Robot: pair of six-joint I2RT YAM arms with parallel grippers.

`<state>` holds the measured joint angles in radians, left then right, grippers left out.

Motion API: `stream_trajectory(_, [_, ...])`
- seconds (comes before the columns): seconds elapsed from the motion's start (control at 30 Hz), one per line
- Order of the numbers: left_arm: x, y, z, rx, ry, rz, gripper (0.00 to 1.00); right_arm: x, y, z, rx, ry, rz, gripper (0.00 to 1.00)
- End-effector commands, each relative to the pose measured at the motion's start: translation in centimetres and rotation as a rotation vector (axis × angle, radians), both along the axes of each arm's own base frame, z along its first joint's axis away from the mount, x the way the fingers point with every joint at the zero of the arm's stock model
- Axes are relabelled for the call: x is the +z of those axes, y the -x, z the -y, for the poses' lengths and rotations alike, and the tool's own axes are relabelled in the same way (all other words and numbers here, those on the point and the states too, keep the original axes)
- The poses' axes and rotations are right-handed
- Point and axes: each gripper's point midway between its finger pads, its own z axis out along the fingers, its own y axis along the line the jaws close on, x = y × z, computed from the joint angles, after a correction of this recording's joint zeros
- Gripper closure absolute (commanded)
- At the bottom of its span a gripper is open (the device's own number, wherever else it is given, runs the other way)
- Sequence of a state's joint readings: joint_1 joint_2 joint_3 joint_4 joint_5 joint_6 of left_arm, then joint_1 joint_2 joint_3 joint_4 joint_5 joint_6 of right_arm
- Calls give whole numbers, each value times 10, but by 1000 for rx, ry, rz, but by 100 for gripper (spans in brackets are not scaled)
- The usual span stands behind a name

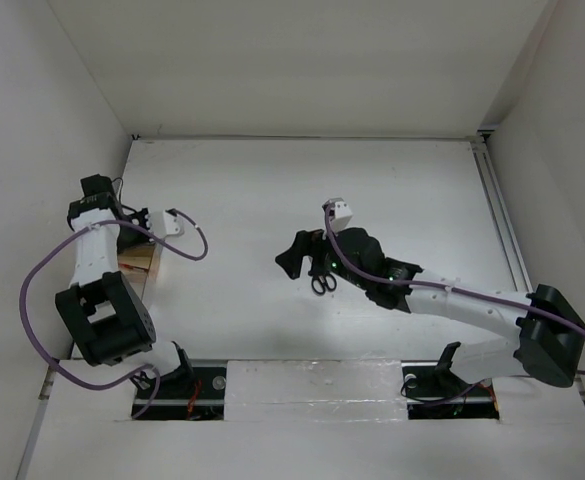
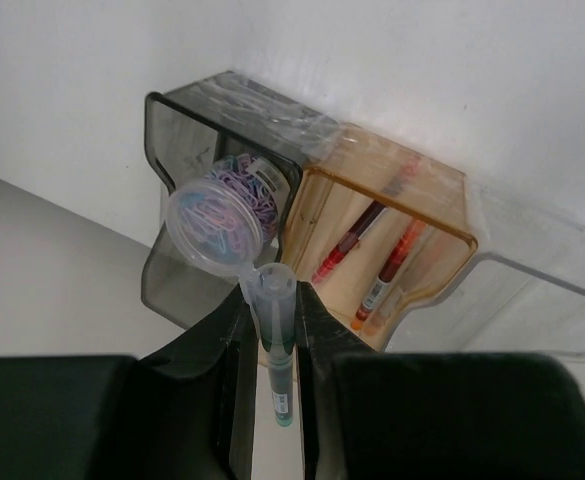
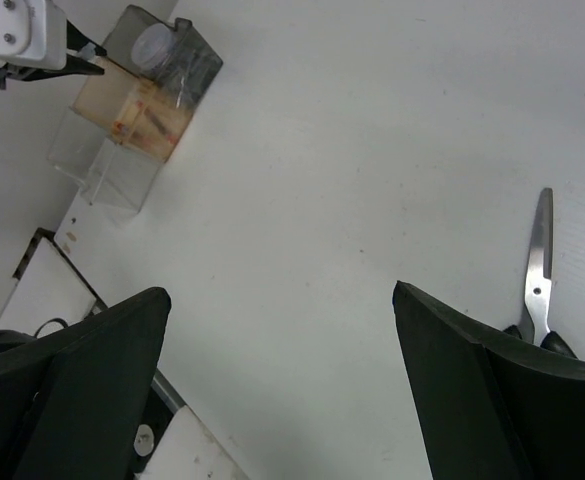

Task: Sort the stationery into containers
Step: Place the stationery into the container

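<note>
My left gripper (image 2: 275, 298) is shut on a dark green pen (image 2: 278, 372) with a translucent cap, held just in front of the row of boxes. The grey box (image 2: 182, 130) holds a round tub of purple clips (image 2: 217, 213). The tan box (image 2: 442, 200) holds two red pens (image 2: 350, 245). The clear box (image 2: 552, 290) is on the right. My right gripper (image 3: 280, 290) is open and empty above the table. The black-handled scissors (image 3: 539, 262) lie just right of it, handles partly hidden behind a finger. They also show in the top view (image 1: 322, 283), beside the right gripper (image 1: 290, 258).
The boxes stand against the left wall, seen in the top view (image 1: 137, 265) and far off in the right wrist view (image 3: 137, 100). White walls enclose the table on the left, back and right. A metal rail (image 1: 502, 220) runs along the right side.
</note>
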<state>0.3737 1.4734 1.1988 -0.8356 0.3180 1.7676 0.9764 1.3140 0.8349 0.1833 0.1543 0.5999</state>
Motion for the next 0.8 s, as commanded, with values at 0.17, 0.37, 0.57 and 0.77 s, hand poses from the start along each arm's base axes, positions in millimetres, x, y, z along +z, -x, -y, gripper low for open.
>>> stream_trajectory(0.17, [-24, 21, -8, -33, 29, -61, 100, 10, 0, 13, -45, -19, 11, 0])
stream_trajectory(0.37, [-40, 23, -7, -13, 59, -111, 93, 20, 1, 8, -38, -42, 15, 0])
stream_trajectory(0.57, [-42, 18, -16, 9, 80, -101, 90, 15, 5, 3, -36, -24, 10, 0])
stream_trajectory(0.77, [-43, 15, -21, 22, 82, -102, 84, 12, 6, -2, -27, -15, 4, 0])
